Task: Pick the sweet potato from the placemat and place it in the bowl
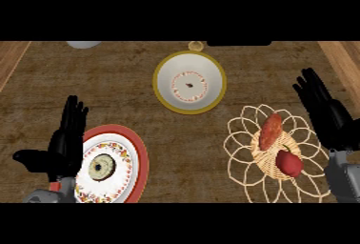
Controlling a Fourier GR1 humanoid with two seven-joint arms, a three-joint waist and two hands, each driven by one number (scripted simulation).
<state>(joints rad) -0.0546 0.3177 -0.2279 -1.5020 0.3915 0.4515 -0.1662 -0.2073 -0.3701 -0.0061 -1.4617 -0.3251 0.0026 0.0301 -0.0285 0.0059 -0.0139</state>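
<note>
Left hand (pixel 67 145) and right hand (pixel 329 119): fingers straight, holding nothing.

Black left hand (pixel 65 143), black right hand (pixel 325 112), grey forearms (pixel 343 178)
Both hands are matte black with long slim fingers; below the fingers, each joins a boxy light-grey forearm.

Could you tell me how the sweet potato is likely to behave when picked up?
The sweet potato looks solid and stiff, so it probably won't flex. Its elongated, rounded shape may let it roll if nudged, perhaps toward the red object beside it.
</note>
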